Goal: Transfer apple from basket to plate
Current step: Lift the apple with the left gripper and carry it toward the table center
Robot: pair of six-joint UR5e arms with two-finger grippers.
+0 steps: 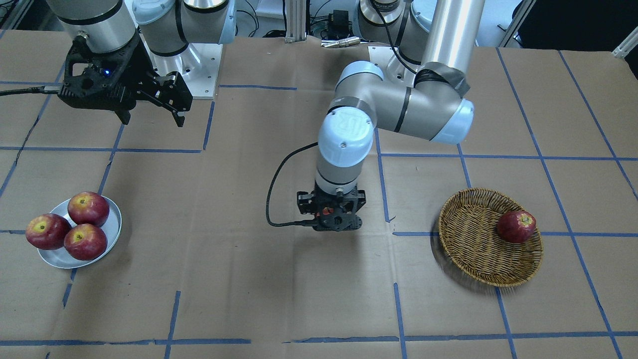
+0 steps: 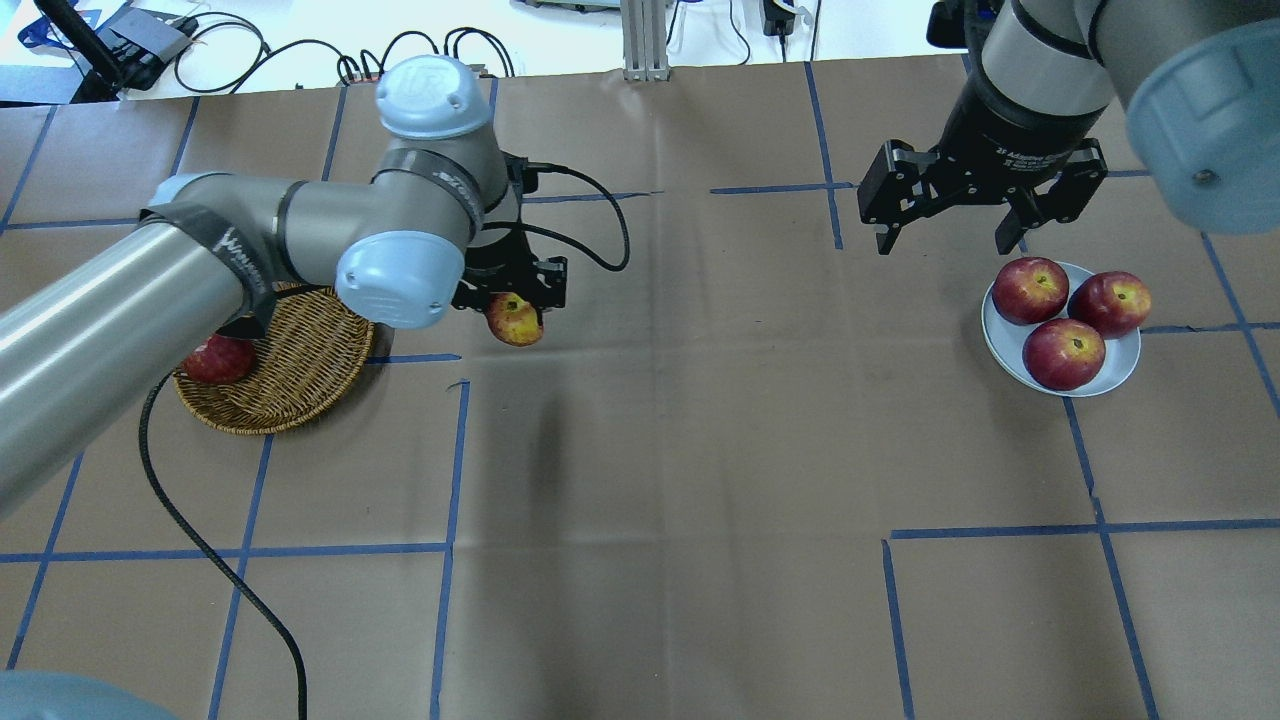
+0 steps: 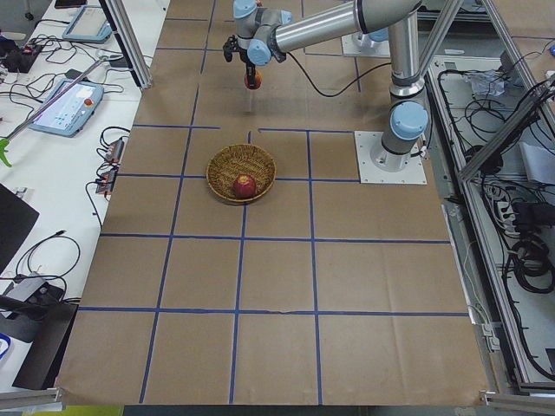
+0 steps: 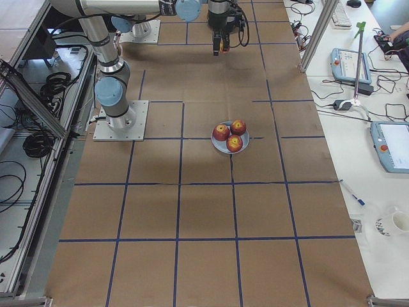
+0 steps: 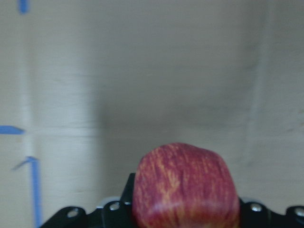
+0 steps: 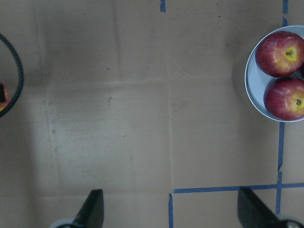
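My left gripper point(image 2: 512, 300) is shut on the apple point(image 2: 516, 322), streaky red with a yellow patch, and holds it above the table to the right of the basket point(image 2: 300, 385). The left wrist view shows the apple point(image 5: 185, 185) between the jaws, with bare paper below. The woven basket point(image 1: 471, 244) holds one darker red apple point(image 1: 517, 226). The silver plate point(image 2: 1000, 340) at the right holds three red apples. My right gripper point(image 2: 950, 238) is open and empty, hovering just behind the plate's left edge.
The table is covered in brown paper with blue tape lines. A black cable point(image 2: 200, 545) trails from the left arm over the table's near left. The plate's rim point(image 6: 251, 90) shows at the right wrist view's right edge.
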